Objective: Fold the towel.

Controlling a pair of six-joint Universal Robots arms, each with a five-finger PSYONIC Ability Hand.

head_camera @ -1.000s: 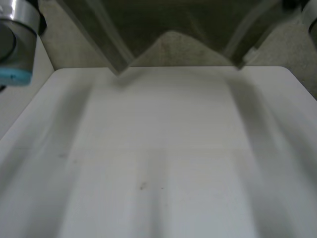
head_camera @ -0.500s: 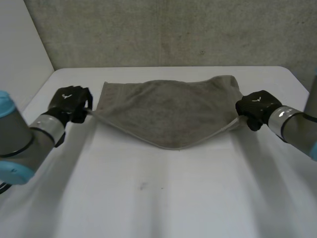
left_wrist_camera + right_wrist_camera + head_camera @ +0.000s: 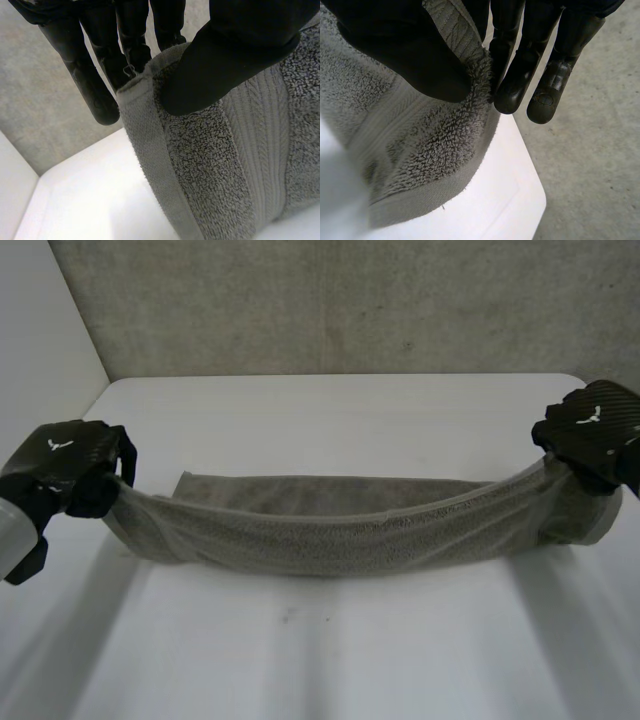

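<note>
A grey towel (image 3: 340,530) stretches across the white table (image 3: 330,650) between my two hands, sagging in the middle, its lower part resting on the table. My left hand (image 3: 65,470) holds the towel's left end; in the left wrist view the thumb (image 3: 235,55) presses the towel (image 3: 240,150) against the fingers (image 3: 95,75). My right hand (image 3: 590,430) holds the right end; in the right wrist view its thumb (image 3: 405,55) pinches the towel (image 3: 420,140) against the fingers (image 3: 520,65).
A grey concrete floor (image 3: 340,305) lies beyond the table's far edge. A white wall (image 3: 40,350) stands at the left. The table's right corner (image 3: 530,200) shows below my right hand.
Both hands have drawn toward the near side and apart with the towel's ends. The towel, spread flat half a second ago, now hangs as a narrow band between them.
</note>
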